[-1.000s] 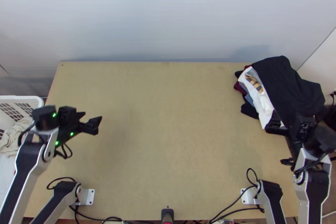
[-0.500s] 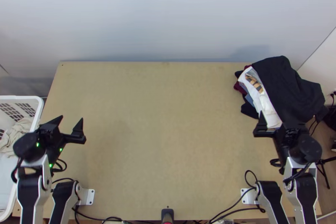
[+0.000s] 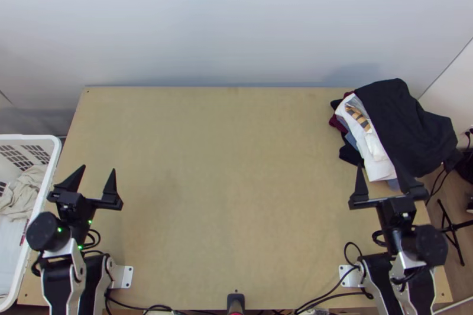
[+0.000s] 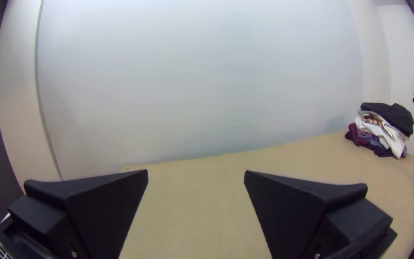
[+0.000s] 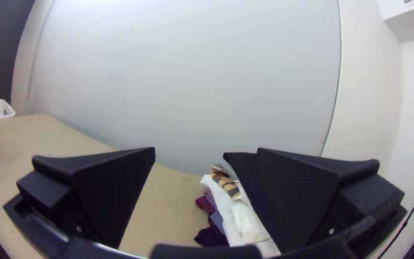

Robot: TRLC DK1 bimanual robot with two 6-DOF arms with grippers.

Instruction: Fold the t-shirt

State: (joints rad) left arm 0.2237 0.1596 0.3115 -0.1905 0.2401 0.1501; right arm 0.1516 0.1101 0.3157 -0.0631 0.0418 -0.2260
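A pile of garments lies at the table's back right, with a black cloth (image 3: 408, 126) bunched over a white one (image 3: 377, 164); which piece is the t-shirt I cannot tell. Over the table's left front, beside the basket, my left gripper (image 3: 93, 180) stands open and holds nothing. My right gripper (image 3: 380, 179) is open and empty at the pile's near edge. In the left wrist view the left gripper (image 4: 196, 177) is well apart from the distant pile (image 4: 384, 129). The right wrist view has the right gripper (image 5: 190, 153) with white cloth (image 5: 240, 216) beyond it, partly hidden by one finger.
A white basket (image 3: 54, 164) holding light cloth (image 3: 23, 191) stands at the table's left edge. Bare tabletop (image 3: 230, 185) spreads between the arms. Cables lie along the near edge, and a tripod (image 3: 452, 226) stands off the right side.
Both grippers have drawn back toward their bases. The left one also moved left and turned to point away from the near edge; the right moved left, off the pile's near side. The garments stayed put.
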